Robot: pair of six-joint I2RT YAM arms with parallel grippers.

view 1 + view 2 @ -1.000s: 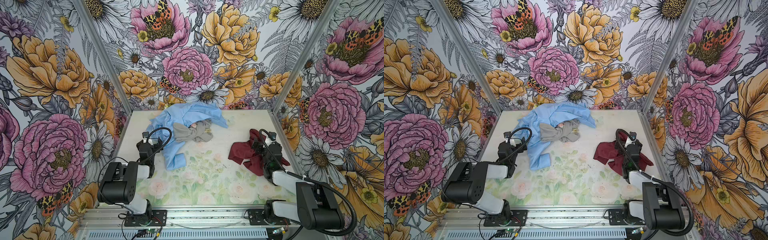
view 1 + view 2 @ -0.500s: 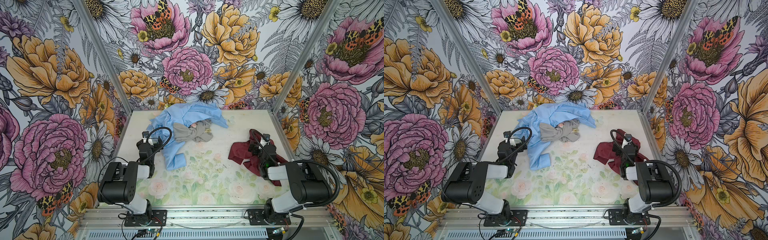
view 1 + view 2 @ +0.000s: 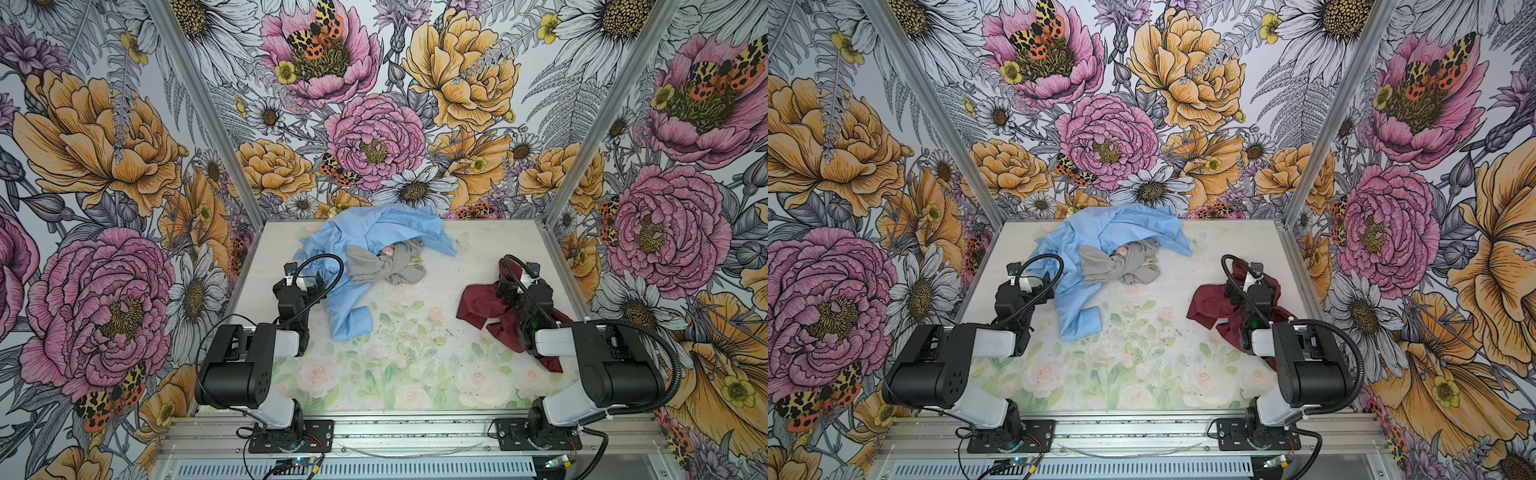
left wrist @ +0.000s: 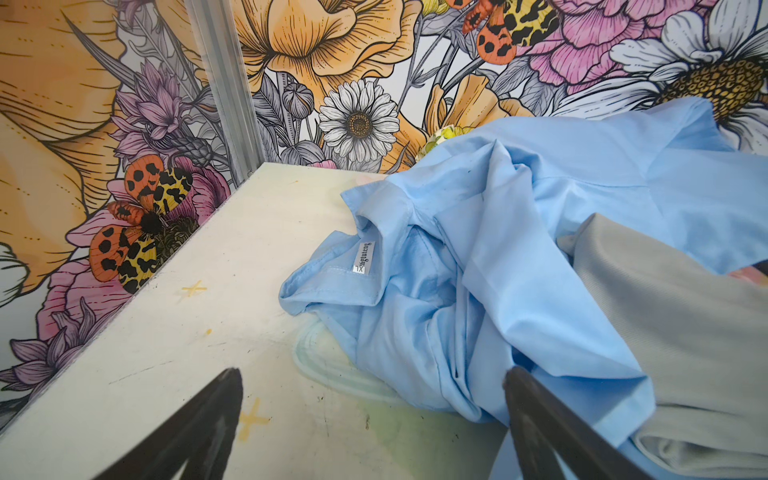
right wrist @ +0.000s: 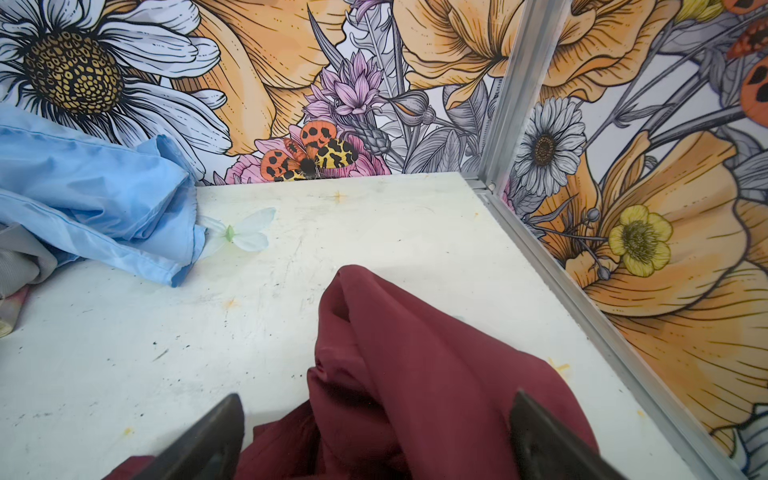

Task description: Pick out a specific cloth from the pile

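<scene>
The cloth point(image 3: 478, 305) lies apart from the pile point(image 3: 374, 232), apparently loose.

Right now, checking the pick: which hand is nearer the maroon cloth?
Right. The right hand hangs open directly at the maroon cloth; the left hand is well away, open beside the light blue cloth.

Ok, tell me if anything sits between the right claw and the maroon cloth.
Nothing visible does. The right claw sits open over the maroon cloth, a fold rising between its jaws; the blue cloth and grey cloth lie apart.
</scene>
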